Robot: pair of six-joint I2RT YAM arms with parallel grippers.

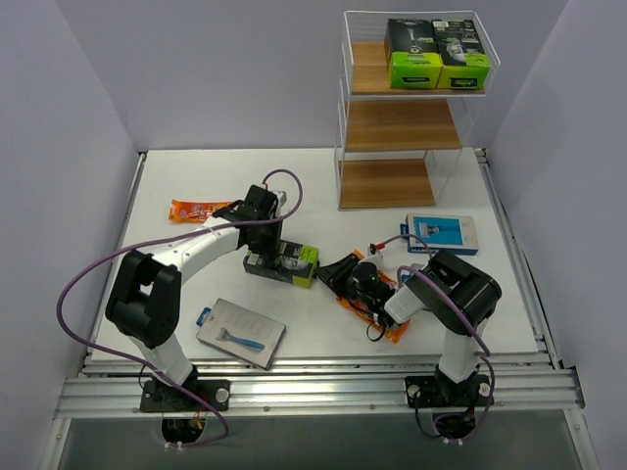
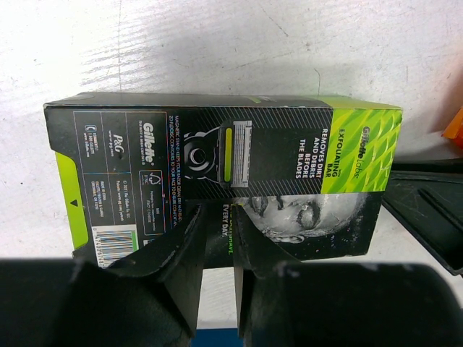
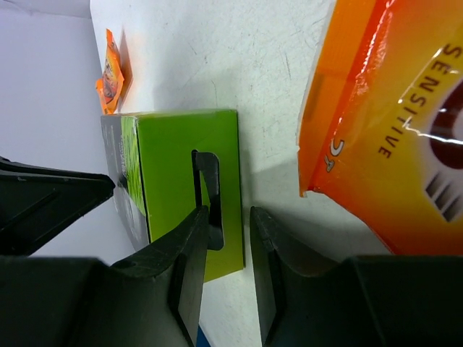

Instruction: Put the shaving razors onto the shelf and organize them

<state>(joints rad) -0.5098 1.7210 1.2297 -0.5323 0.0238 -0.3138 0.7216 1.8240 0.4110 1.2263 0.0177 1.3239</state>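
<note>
Now, the box: stiff, light, a touch slick

Right in the middle of the overhead view, a black-and-green box (image 1: 284,262) lies flat on the white desk (image 1: 323,176). It is well apart from the shelf (image 1: 402,125) at the upper right, where two boxes (image 1: 436,54) of the same kind already stand on the top board. The left pincer (image 2: 221,215) sits at the box's long edge, clenched to a thin slit with nothing in it. The right pincer (image 3: 228,213) is slightly parted and empty too, low over the desk between the box's green end and an orange packet (image 3: 391,130).

I'd judge the box the easy one: printed cardboard, rigid, light, a little smooth. The pincer would have to spread, then close across the narrower sides near the middle so the box doesn't swing. The slotted green end looks weaker, and I'd leave it alone.

The packets look more awkward: glossy, soft and lying flat, so likely to slide. A pinch at a sealed edge seems the best bet. A second packet (image 1: 199,210) lies at the upper left. The blue card (image 1: 443,235) right of centre and the grey card (image 1: 240,333) at the lower left look thin but stiff, and would probably need taking by an edge.
</note>
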